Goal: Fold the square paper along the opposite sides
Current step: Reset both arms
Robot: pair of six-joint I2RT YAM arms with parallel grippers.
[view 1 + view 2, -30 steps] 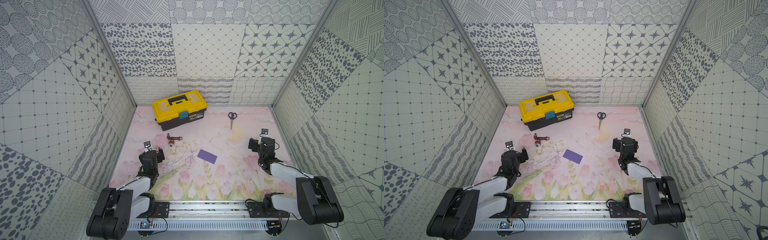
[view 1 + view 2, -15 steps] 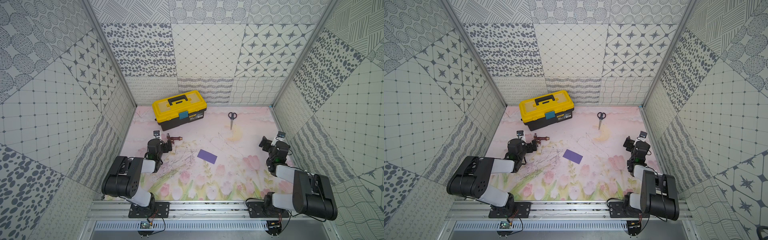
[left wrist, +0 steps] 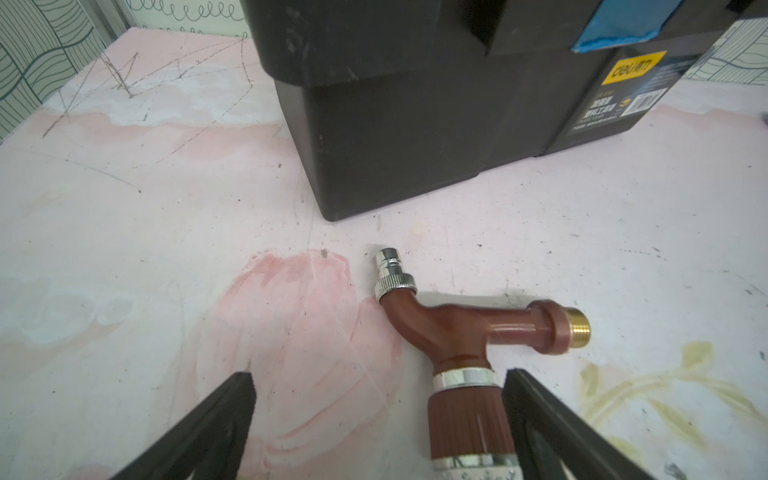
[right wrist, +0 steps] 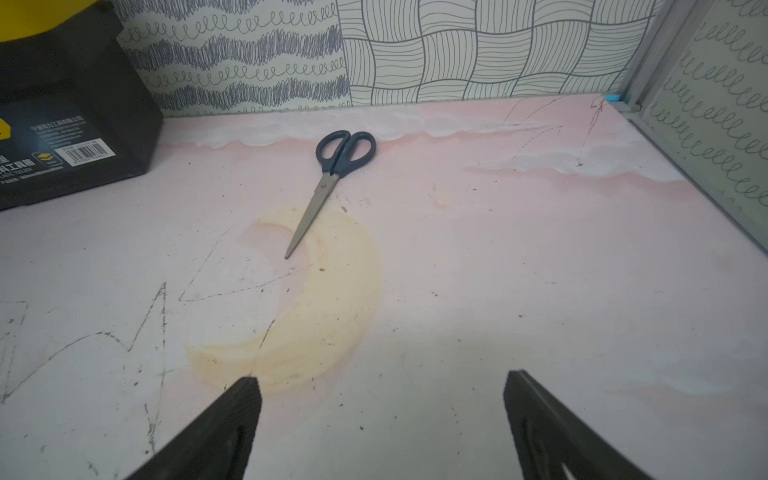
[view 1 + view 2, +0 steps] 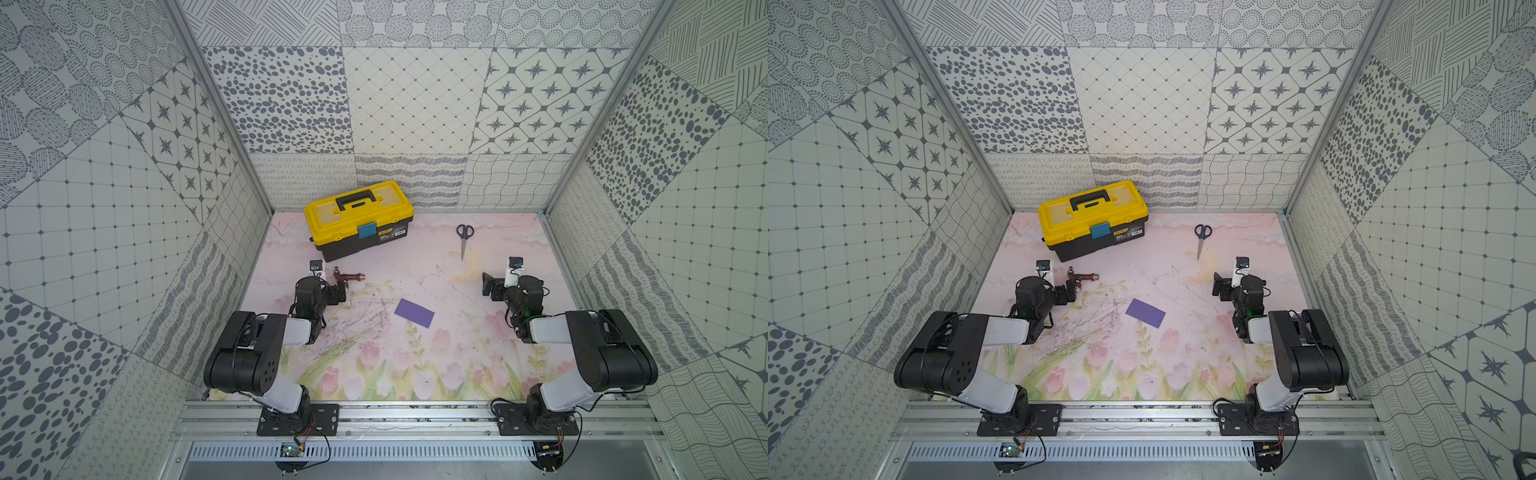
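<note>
In the middle of the floral mat [image 5: 457,357], square paper [image 5: 414,313]: it lies flat and skewed, and shows in both top views as a half-width purple rectangle. I judge the fold is already made, though no crease line can be made out.
left claw [image 3: 378,378]: the jaws are spread wide and grip nothing. The ribbed end of a brown hose fitting [image 3: 457,328] lies on the mat between them, close to one finger. Whether it touches that finger is unclear.
right claw [image 4: 380,380]: the jaws are spread wide and empty, with bare mat between them. Black-handled scissors [image 4: 332,174] lie farther out ahead.
paper against left claw: well apart, off to the claw's right and a little nearer the rail [image 5: 415,417]. It is absent from the left wrist view, which faces the yellow toolbox [image 5: 359,218].
paper against right claw: well apart, off to its left and a little nearer the rail. It is absent from the right wrist view too.
paper between the claws: roughly midway, touched by neither.
risk, fitting: if the left claw closes or swings from here, it would likely clamp or shove the fitting, which could roll across the mat toward the paper.
risk, sheet: thin paper lying flat offers no raised edge. A finger coming down on it could skid it or lift the upper layer open.
risk, fold: a crease that is not pressed firmly may spring up. These views cannot tell how firm it is.
risk, aim: neither wrist camera sees the paper, so any return to it would start without a close view.
</note>
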